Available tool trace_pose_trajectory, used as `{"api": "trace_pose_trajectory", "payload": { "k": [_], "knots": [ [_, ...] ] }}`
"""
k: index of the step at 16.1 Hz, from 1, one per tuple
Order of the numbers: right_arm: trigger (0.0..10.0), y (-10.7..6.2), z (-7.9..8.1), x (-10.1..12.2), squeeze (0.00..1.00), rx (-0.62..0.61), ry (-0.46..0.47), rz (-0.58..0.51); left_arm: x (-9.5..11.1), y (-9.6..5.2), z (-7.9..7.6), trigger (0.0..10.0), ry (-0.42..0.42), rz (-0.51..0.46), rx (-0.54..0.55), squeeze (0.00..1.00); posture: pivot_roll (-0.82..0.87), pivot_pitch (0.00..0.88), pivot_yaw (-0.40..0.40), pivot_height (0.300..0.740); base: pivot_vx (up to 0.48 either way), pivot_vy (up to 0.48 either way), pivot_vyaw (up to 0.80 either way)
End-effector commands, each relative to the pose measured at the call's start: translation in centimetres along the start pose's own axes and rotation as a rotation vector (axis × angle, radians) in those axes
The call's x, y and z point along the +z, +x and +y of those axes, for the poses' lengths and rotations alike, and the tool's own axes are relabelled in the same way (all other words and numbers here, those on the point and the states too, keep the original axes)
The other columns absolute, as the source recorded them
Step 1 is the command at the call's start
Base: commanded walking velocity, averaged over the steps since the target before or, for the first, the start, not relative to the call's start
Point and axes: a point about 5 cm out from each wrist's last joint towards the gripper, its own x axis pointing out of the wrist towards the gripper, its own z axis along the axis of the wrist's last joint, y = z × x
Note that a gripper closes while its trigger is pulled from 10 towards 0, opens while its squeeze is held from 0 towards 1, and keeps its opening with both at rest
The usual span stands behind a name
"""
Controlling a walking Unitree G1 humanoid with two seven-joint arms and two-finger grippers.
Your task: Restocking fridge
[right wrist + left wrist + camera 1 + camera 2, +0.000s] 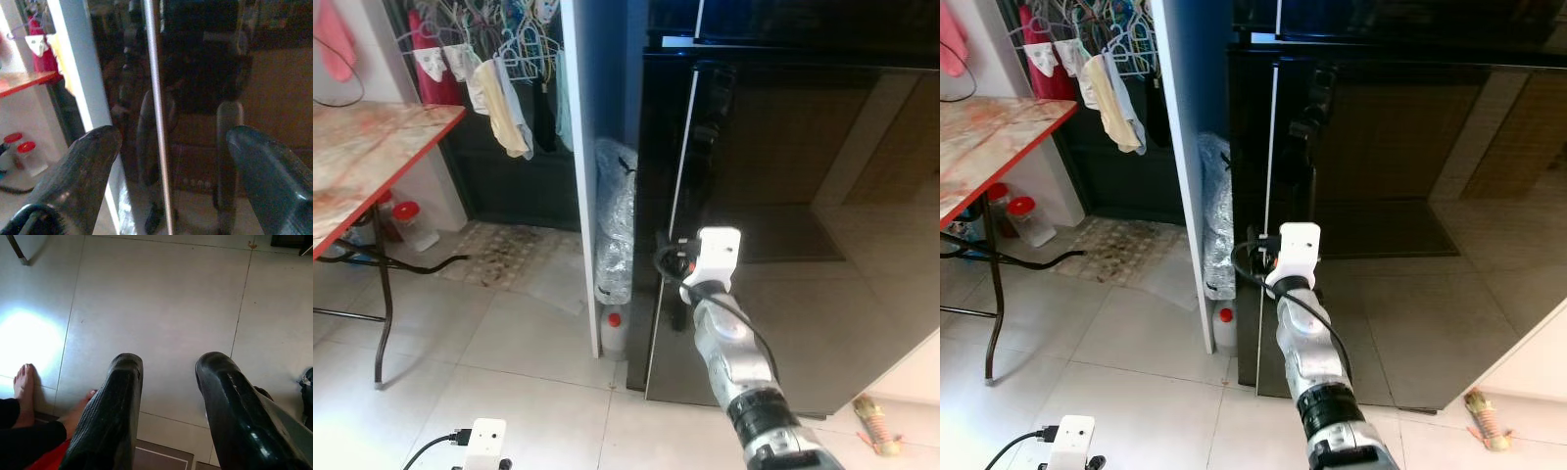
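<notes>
The black glossy fridge (803,196) stands shut in front of me, its door reflecting the room. A thin silver strip (155,98) runs down the door's left edge. My right arm reaches out to that edge at about mid height. My right gripper (171,134) is open, its two fingers spread wide with the strip between them and nothing held. In the eye views the white wrist camera mount (717,253) hides the fingertips. My left arm hangs low, and its gripper (169,363) is open above the floor tiles.
A white wall panel (579,147) adjoins the fridge, with a plastic-wrapped bundle (615,220) and a red-capped bottle (615,331) in the gap. A red-edged table (372,147) stands at left. Clothes (504,88) hang behind. A person's bare foot (24,382) rests on the tiles.
</notes>
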Motion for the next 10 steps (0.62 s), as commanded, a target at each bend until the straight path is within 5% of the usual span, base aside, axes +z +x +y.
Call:
{"api": "trace_pose_trajectory", "payload": {
  "k": [1, 10],
  "knots": [
    [10.0, 0.67, 0.29, 1.03, 0.0, 0.005, -0.004, -0.032, -0.13, -0.01, 0.09, 10.0, 0.021, 0.009, 0.002, 0.0, -0.15, 0.0, 0.006, 0.74, 0.0, 0.0, 0.0],
    [10.0, 0.88, 0.78, 0.97, 0.0, 0.016, 0.001, -0.028, -0.04, 0.01, 0.28, 10.0, 0.01, 0.004, 0.009, 0.0, -0.15, 0.0, 0.009, 0.74, 0.0, 0.0, 0.0]
  ]
}}
